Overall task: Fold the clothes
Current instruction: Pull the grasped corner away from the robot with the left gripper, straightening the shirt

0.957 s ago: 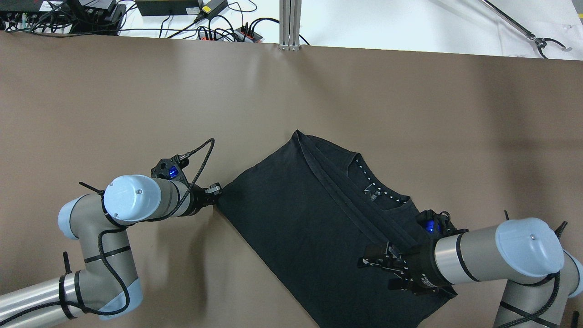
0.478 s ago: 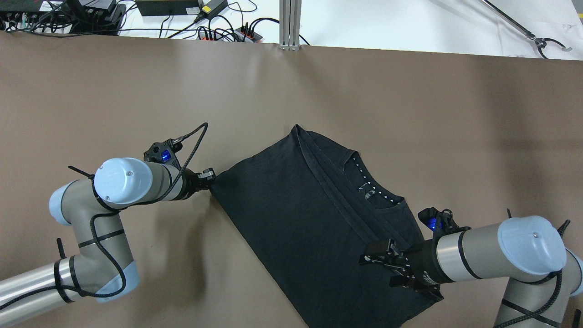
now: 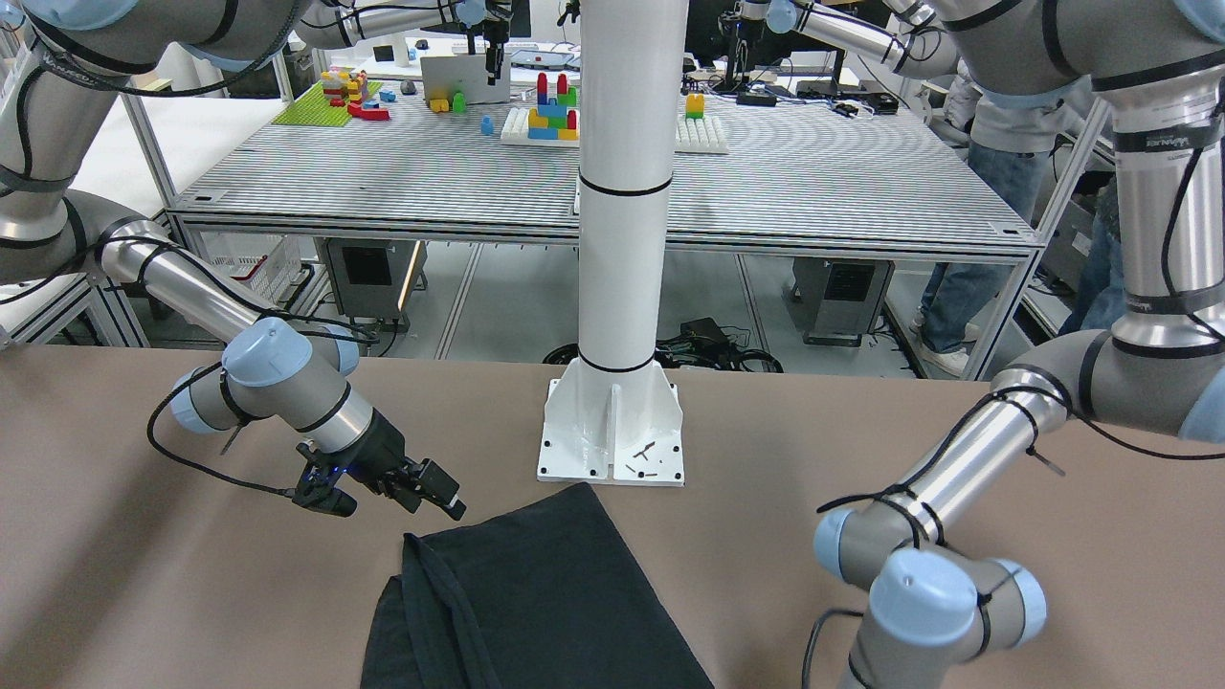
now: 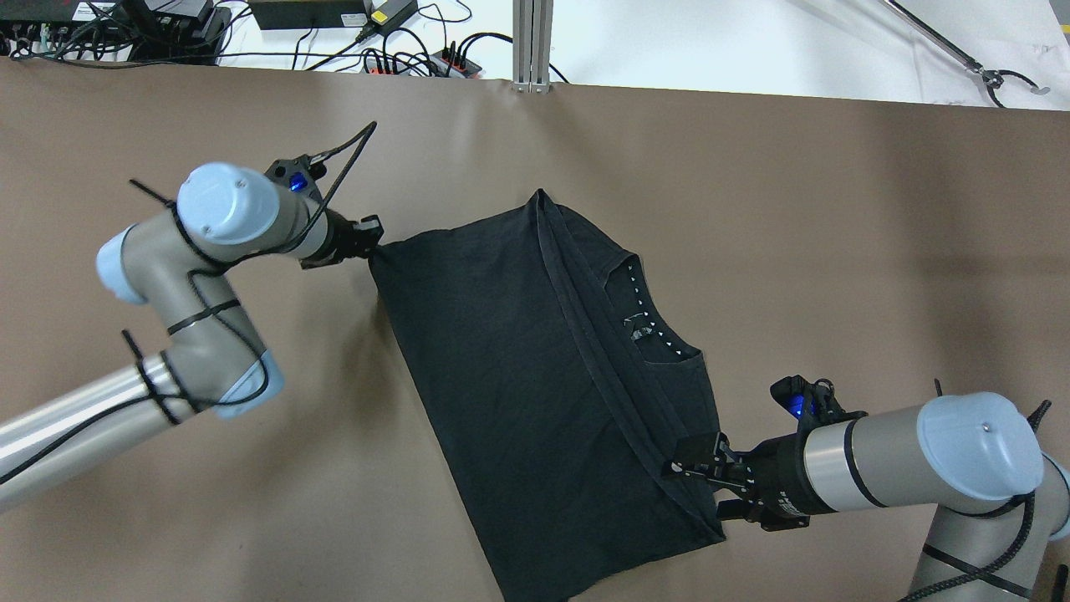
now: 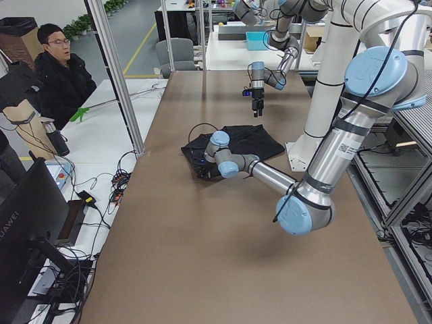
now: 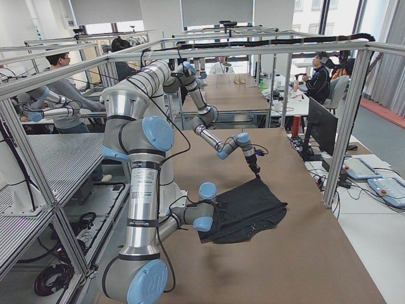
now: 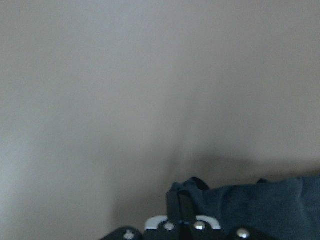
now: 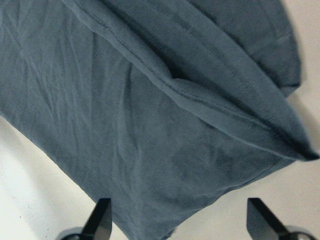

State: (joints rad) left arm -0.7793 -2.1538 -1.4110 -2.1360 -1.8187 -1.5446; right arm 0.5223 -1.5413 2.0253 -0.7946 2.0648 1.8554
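Note:
The black garment [image 4: 535, 385] lies partly folded on the brown table, its neckline with white dots facing up. My left gripper [image 4: 370, 244] is shut on the garment's far left corner; the left wrist view shows the pinched corner [image 7: 182, 197]. My right gripper [image 4: 698, 491] is open, low over the garment's near right edge. The right wrist view shows its fingertips [image 8: 102, 220] wide apart with cloth [image 8: 165, 125] spread under them. In the front-facing view the garment [image 3: 545, 593] lies before the right gripper [image 3: 442, 493].
The white pillar's base plate [image 3: 612, 431] stands at the table's near edge, just behind the garment. Cables and power strips [image 4: 401, 50] lie beyond the far table edge. Bare brown table [image 4: 794, 209] spreads around the garment. A person [image 5: 61, 67] sits off the table's end.
My left gripper has moved toward the far edge of the table with the corner in it, dragging and turning the garment. The right gripper has barely moved; the cloth slid under it.

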